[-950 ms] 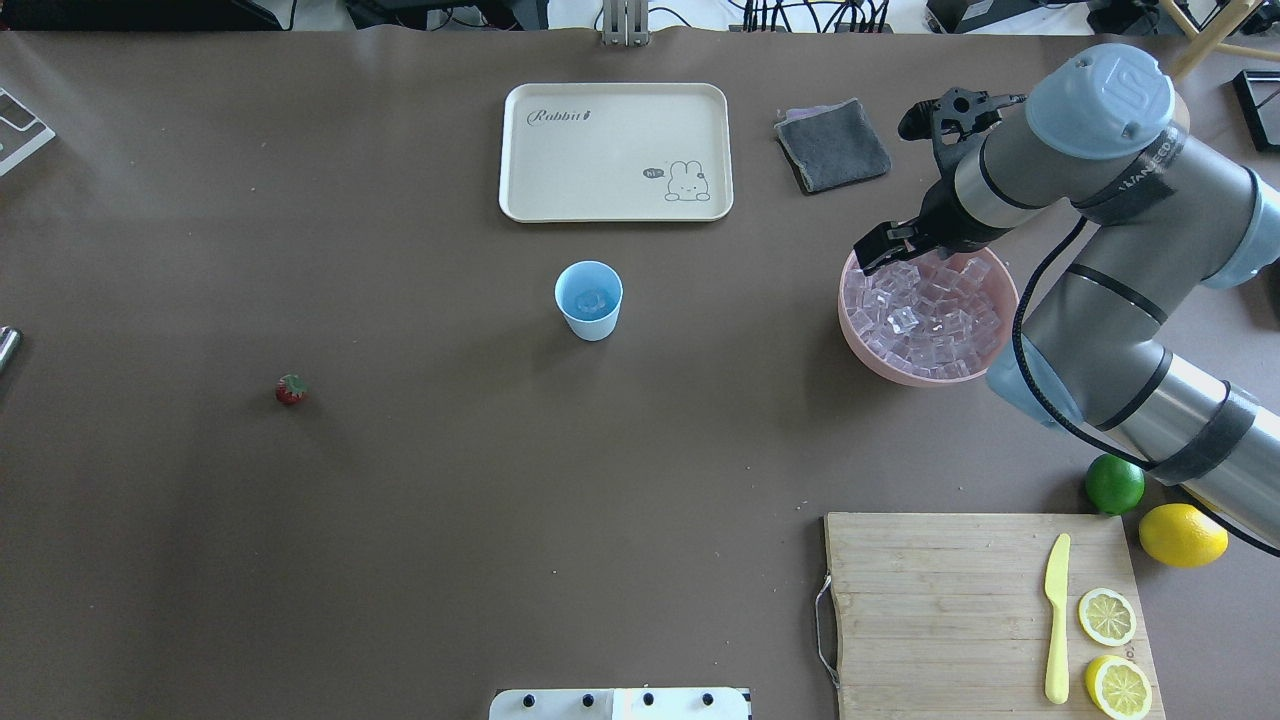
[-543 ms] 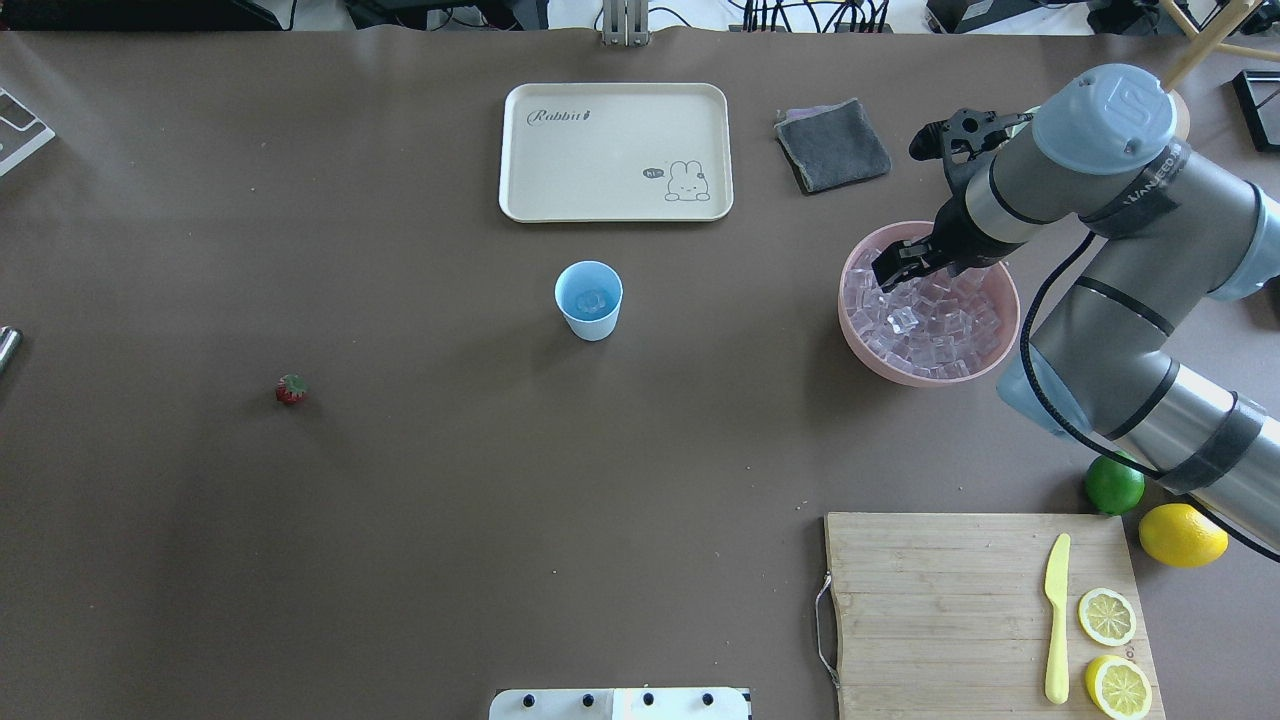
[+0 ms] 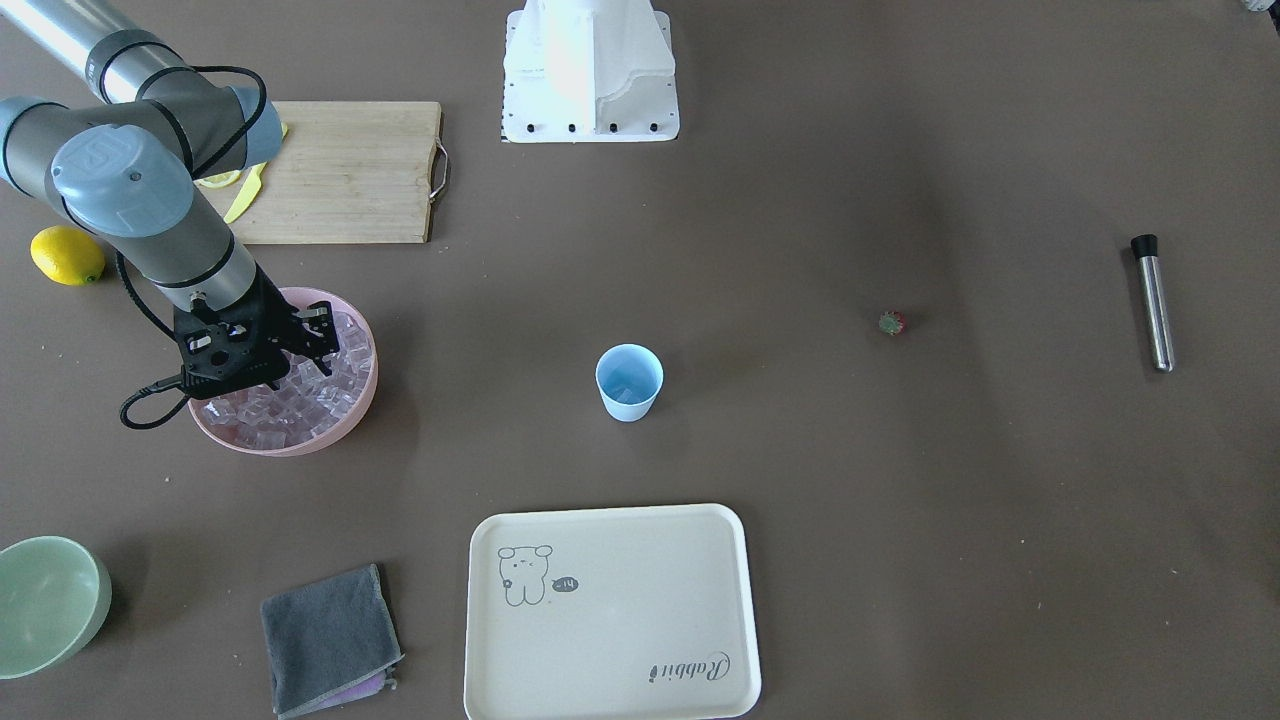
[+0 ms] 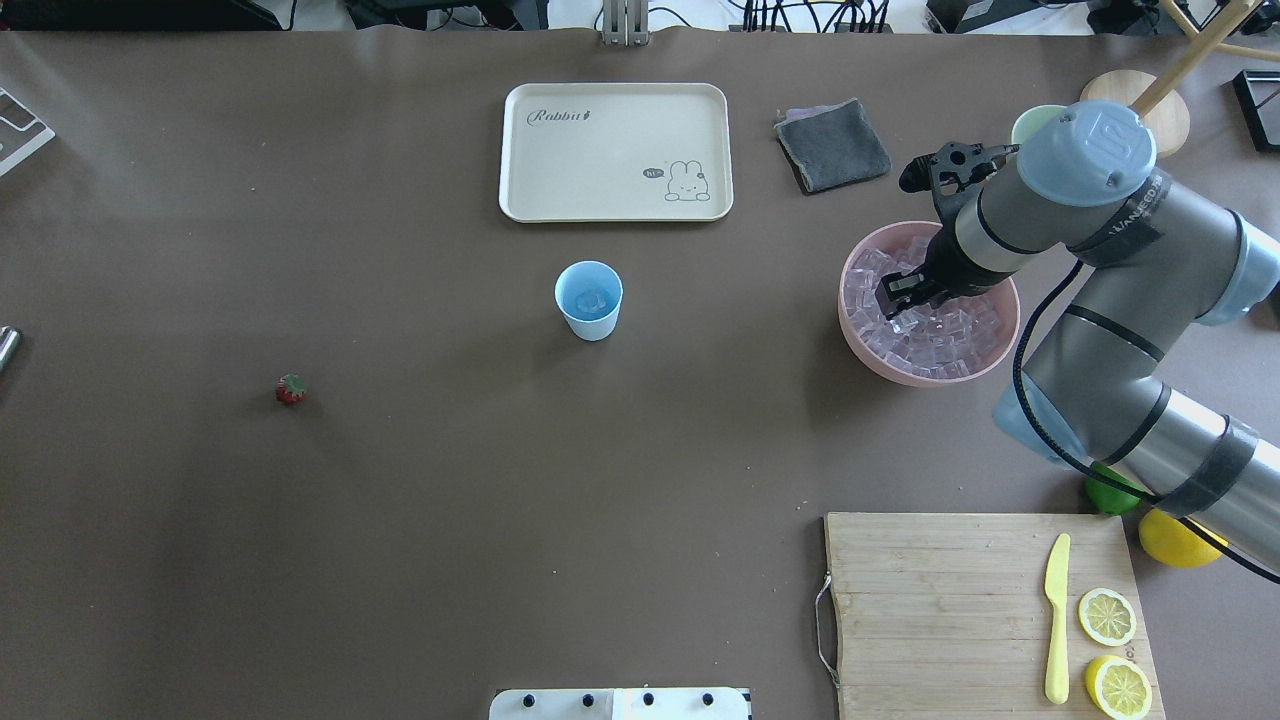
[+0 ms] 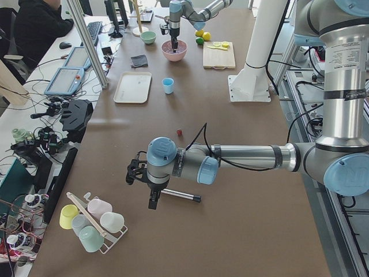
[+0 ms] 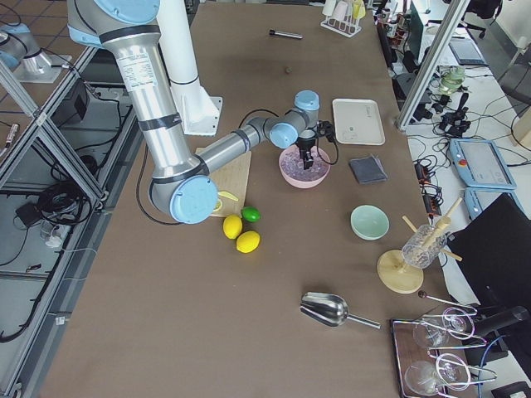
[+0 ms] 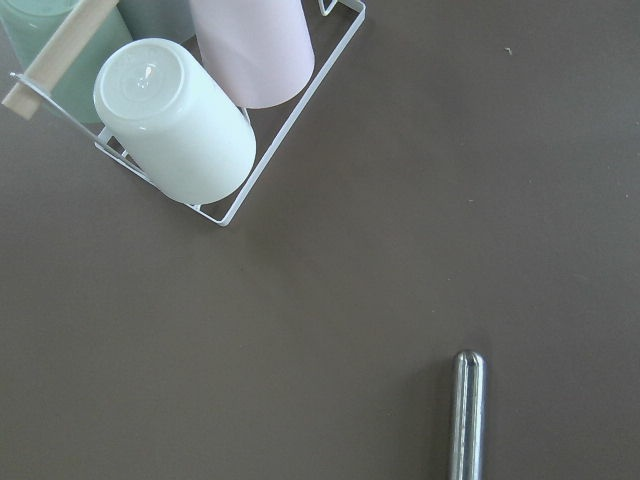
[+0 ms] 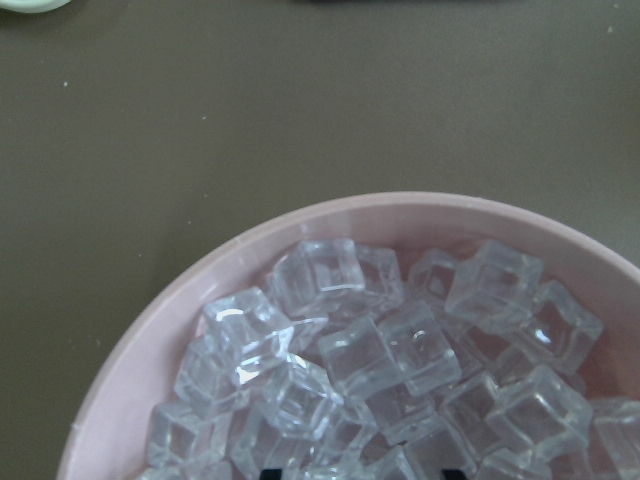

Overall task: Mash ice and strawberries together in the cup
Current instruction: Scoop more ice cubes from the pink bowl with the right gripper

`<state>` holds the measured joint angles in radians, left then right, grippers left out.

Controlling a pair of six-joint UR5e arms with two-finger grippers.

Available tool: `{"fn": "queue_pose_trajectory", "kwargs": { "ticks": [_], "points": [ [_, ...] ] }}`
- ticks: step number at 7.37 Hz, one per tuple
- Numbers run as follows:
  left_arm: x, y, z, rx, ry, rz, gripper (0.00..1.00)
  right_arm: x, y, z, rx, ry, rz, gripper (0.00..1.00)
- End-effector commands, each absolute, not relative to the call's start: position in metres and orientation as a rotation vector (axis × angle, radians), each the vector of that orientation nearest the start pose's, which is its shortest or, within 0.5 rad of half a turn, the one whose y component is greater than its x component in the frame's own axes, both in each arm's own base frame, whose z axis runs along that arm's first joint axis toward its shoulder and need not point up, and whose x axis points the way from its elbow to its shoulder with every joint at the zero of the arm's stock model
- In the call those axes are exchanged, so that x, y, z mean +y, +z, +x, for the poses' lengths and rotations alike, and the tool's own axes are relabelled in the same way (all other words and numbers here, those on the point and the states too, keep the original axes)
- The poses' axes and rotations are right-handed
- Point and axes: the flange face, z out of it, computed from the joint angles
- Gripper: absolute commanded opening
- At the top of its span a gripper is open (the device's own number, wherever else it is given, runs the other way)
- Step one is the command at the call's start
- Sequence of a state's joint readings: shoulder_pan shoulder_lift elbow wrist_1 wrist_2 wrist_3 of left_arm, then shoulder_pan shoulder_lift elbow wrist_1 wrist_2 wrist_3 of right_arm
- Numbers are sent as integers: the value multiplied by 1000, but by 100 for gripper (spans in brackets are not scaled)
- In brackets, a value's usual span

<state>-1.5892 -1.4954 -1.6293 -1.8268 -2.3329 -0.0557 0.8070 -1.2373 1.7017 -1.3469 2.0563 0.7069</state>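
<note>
Big brown table (image 4: 400, 500), and all the action is over on the robot's right side. The right arm (image 4: 1100, 250) reaches out and bends steeply down, its pincer (image 4: 900, 295) sunk into the pink bowl (image 4: 865, 350). The jaws stand open, fairly wide, and the wrist view shows them peeking in apart at its bottom edge with cubes lying between them. The left arm (image 5: 242, 157) stretches low along the far end of the table, its pincer (image 5: 151, 203) hanging just beside a steel rod (image 3: 1153, 300) that lies flat. Whether that pincer is open or closed, I cannot tell from here. Moving down in size: the wooden cutting board (image 4: 950, 600) sits near the robot's base with a yellow knife (image 4: 1057, 615) and lemon halves (image 4: 1107, 617) on it. The cream tray (image 4: 615, 150) lies across from the base. The pink bowl is heaped with ice (image 4: 940, 335), clear cubes piled up to the rim. The light blue cup (image 4: 589, 300) stands upright mid-table, well apart from the bowl, with a glint of ice in its bottom. Smallest of all, the strawberry (image 4: 291, 389) sits alone on the bare table, well off to the cup's left.
</note>
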Motion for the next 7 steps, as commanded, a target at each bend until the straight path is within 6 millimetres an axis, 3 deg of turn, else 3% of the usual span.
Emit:
{"fn": "queue_pose_trajectory", "kwargs": {
  "ticks": [1,2,7],
  "points": [
    [-472,641,-73,763,20,211,99,-504,396,-376,-792,-233,184,61],
    [-472,639,-73,762,21,213,99,-502,398,-380,-788,-238,179,60],
    [-473,642,-73,761,20,209,99,-505,395,-379,-785,-256,187,13]
  ]
}}
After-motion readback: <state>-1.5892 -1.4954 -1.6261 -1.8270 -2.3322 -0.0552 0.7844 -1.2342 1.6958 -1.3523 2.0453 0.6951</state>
